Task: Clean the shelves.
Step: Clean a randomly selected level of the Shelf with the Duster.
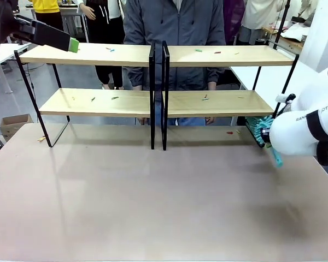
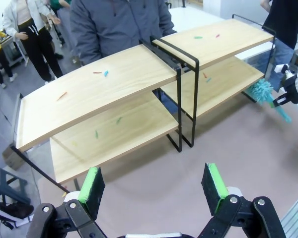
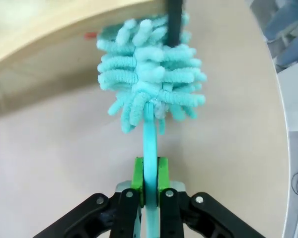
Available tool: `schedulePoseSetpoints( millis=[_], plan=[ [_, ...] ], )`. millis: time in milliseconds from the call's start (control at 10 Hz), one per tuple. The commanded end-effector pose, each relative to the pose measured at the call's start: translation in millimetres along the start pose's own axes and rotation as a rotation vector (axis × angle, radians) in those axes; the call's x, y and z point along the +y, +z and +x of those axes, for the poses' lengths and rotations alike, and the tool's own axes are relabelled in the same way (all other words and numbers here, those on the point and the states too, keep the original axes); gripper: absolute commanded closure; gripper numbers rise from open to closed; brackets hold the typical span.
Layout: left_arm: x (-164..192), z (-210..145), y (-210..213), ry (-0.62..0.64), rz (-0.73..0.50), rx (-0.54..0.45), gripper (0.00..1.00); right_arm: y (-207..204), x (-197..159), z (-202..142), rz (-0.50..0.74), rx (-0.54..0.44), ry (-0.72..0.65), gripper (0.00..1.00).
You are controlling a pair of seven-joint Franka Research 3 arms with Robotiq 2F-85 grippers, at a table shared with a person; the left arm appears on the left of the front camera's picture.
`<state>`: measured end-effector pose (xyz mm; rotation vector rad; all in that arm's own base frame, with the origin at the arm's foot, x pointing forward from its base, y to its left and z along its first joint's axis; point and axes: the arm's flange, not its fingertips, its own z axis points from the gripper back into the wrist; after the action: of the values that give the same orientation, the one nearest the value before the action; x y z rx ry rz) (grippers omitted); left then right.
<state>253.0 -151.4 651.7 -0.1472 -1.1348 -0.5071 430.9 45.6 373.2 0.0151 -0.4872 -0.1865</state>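
Observation:
The shelves are two matching black-framed racks with light-wood boards, the left rack (image 1: pixel 93 54) and the right rack (image 1: pixel 229 54) butted together mid-table. Small coloured scraps (image 1: pixel 205 98) lie on the boards. My right gripper (image 3: pixel 149 173) is shut on the handle of a fluffy teal duster (image 3: pixel 149 74), whose head touches the black frame leg at the right rack's lower end (image 1: pixel 258 130). In front of the left rack, my left gripper (image 1: pixel 71 43) stands open and holds nothing; bare tabletop shows between its green pads (image 2: pixel 92 186).
A person in a grey jacket (image 1: pixel 175 22) stands just behind the racks. A red scrap (image 1: pixel 229 132) and a yellow scrap (image 1: pixel 42 138) lie on the tabletop (image 1: pixel 164 207). A cardboard box (image 1: pixel 13 123) sits on the floor at left.

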Motion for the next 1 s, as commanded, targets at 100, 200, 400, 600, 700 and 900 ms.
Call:
schedulePoseSetpoints(
  millis=[100,200,400,600,700,900],
  plan=[
    [0,-2,-1,0.000,0.002,-0.005,0.00,18,18,-26,0.075,0.060,0.019,0.88],
    [0,-2,-1,0.000,0.002,-0.005,0.00,20,17,-27,0.105,0.081,0.024,0.88],
    [0,-2,-1,0.000,0.002,-0.005,0.00,42,5,-31,0.284,0.244,0.083,0.88],
    [0,-2,-1,0.000,0.002,-0.005,0.00,92,-33,-40,0.459,0.449,0.221,0.88],
    [0,-2,-1,0.000,0.002,-0.005,0.00,120,-56,-49,0.497,0.541,0.269,0.88],
    [0,-2,-1,0.000,0.002,-0.005,0.00,186,-115,-69,0.634,0.529,0.419,0.88]
  ],
)
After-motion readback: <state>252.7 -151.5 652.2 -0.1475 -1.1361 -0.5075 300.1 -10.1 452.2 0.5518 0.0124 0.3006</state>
